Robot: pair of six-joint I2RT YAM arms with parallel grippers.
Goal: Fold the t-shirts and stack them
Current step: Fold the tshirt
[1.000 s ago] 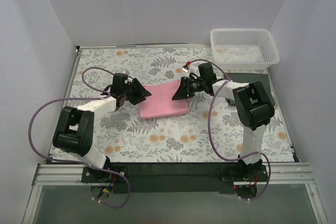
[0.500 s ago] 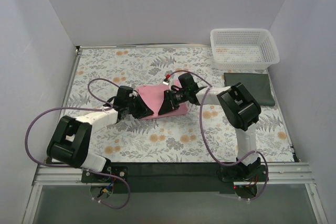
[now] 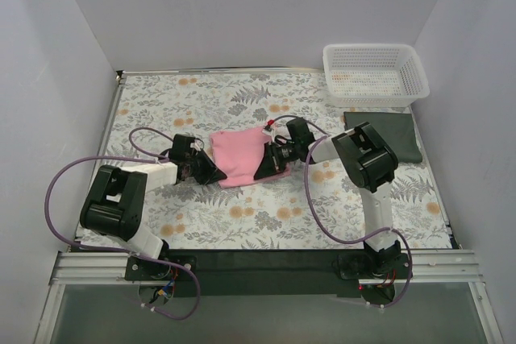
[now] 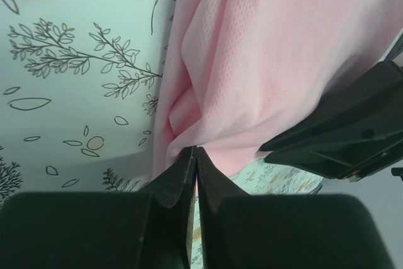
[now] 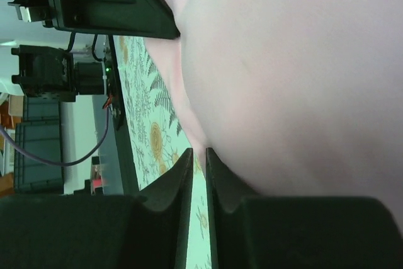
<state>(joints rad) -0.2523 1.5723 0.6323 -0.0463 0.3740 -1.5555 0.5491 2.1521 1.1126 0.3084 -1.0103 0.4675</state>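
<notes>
The light pink t-shirt (image 3: 242, 153) lies folded and slightly bunched on the floral cloth at mid-table. My left gripper (image 3: 214, 176) is at its near left corner, shut on the pink edge (image 4: 189, 124). My right gripper (image 3: 264, 168) is at the middle of its near edge, jaws closed to a thin gap on the pink edge (image 5: 208, 137). The pink cloth (image 5: 296, 61) fills the right side of the right wrist view. The dark green t-shirt (image 3: 385, 138) lies as a flat folded rectangle at the right, apart from both grippers.
A white mesh basket (image 3: 375, 75) stands at the back right, just behind the green shirt. White walls close in the left, back and right. The floral table cloth (image 3: 242, 223) covers the table to its dark front edge.
Both grippers moved from above the pink shirt's middle to its near edge. The right arm swung left, uncovering the green shirt.
</notes>
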